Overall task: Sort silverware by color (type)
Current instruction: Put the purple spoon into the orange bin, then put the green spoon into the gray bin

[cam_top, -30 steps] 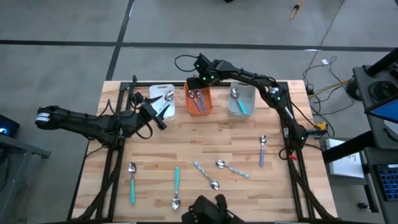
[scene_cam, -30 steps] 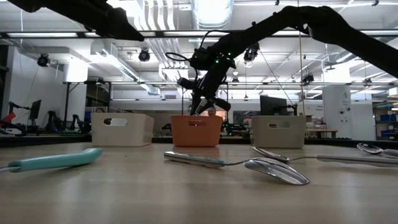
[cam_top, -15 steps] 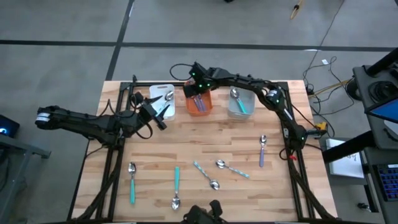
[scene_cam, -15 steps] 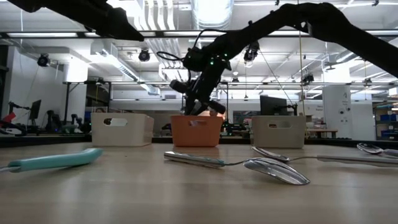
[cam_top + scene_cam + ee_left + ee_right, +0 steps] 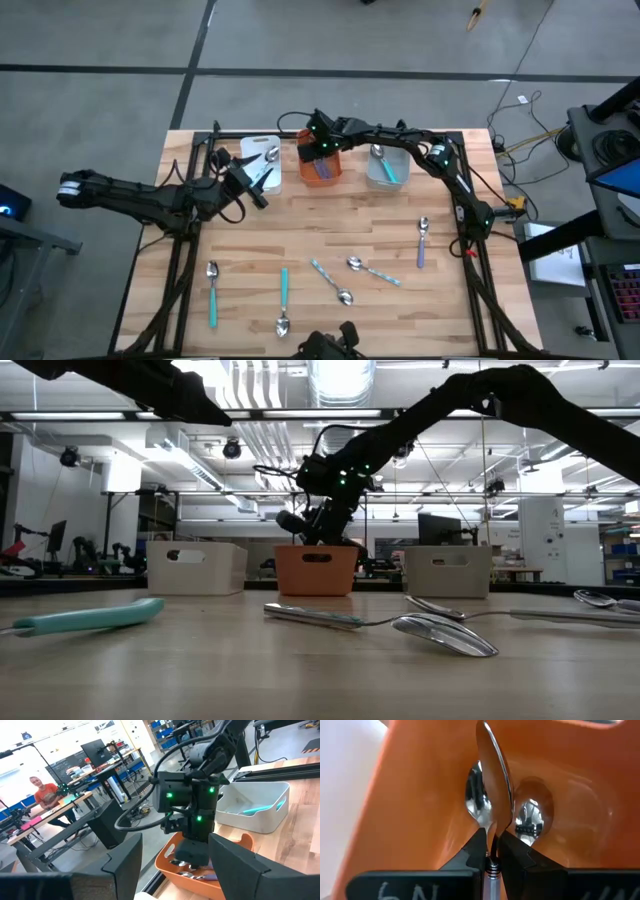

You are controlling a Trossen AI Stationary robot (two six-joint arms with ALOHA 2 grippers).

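While five spoons (image 5: 283,286) lay on the wooden counter (image 5: 300,230), the right gripper (image 5: 491,851) pinched a spoon (image 5: 492,780) inside the orange bin (image 5: 320,165); I couldn't tell the left gripper's (image 5: 250,178) fingers.

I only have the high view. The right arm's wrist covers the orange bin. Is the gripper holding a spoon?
Observer: Yes. In the right wrist view the right gripper is shut on a spoon, bowl inside the orange bin.
Operator: Anything already in that bin?
Observer: Two more metal spoon bowls lie against its floor.
Operator: Is the left gripper busy?
Observer: No, the left gripper waits by the white bin, fingers open and empty.
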